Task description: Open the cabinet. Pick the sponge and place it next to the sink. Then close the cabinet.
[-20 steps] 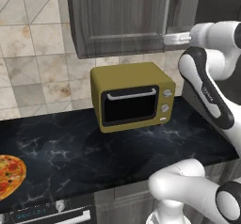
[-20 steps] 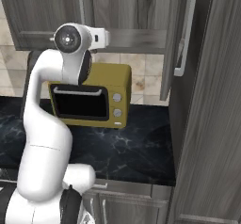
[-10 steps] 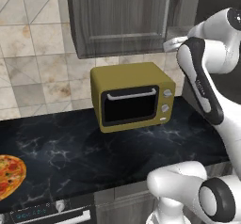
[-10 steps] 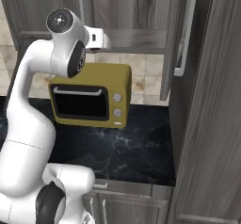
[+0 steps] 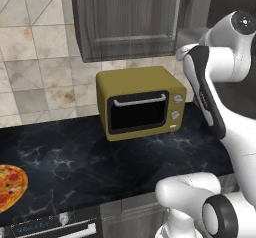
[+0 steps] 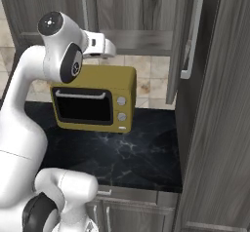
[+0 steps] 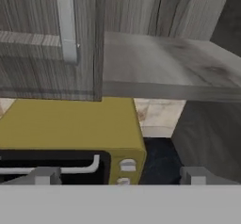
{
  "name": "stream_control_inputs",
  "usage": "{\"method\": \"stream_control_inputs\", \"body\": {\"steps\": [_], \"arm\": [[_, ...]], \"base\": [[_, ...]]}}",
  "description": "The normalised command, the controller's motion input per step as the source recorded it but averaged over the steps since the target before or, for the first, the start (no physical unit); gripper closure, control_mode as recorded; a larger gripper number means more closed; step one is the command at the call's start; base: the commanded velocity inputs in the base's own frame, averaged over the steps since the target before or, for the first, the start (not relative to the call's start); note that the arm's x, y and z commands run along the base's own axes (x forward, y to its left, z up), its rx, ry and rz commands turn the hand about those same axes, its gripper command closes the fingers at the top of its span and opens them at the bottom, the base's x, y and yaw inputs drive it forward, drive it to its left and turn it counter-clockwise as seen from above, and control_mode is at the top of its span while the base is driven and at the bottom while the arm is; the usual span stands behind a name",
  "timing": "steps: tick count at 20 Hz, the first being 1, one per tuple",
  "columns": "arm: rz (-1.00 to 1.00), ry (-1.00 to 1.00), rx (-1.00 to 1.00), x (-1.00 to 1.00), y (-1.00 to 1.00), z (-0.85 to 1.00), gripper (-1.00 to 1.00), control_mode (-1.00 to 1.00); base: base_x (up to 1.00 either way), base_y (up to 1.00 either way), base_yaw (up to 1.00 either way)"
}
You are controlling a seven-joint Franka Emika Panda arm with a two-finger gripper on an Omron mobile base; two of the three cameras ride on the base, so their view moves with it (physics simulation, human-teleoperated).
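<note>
The cabinet stood straight ahead of my pincer and slightly above it, dark grey wood grain, with its right door swung out toward me and its left door closed. Through the opening I saw the grey shelf running level just above my fingers, bare where I could see it. The closed door's silver bar handle hung up and to the left of my pincer.

Below and a little to the left of my pincer sat the mustard-yellow microwave on the black marbled counter, its black door facing me and its two knobs almost directly under my hand. The beige tiled wall ran behind it, beneath the cabinet.

Far off to my left, at the counter's near edge, lay a pizza.

My pincer was spread wide and held nothing, its two tips well apart. I could not make out a sponge on the shelf; the deeper part was too dim to judge.
</note>
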Motion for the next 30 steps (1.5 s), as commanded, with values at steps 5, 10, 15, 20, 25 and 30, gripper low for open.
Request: {"method": "stream_control_inputs", "body": {"steps": [5,10,15,20,25,30], "arm": [[-0.04,-0.01,0.0,-0.56,-0.14,0.0,-1.0,-1.0],[0.0,-0.09,0.0,-0.75,0.0,0.04,-1.0,-1.0],[0.0,-0.13,0.01,-0.83,0.0,0.07,-1.0,-1.0],[-0.03,-0.11,0.0,-0.86,-0.03,0.0,-1.0,-1.0],[-0.11,-0.01,0.0,-0.74,-0.03,0.0,-1.0,-1.0],[-0.11,0.01,0.0,-0.74,-0.04,0.0,-1.0,-1.0]], "base": [[0.0,0.0,0.0],[0.0,0.0,0.0],[0.0,0.0,0.0],[0.0,0.0,0.0],[0.0,0.0,0.0],[0.0,0.0,0.0]]}}
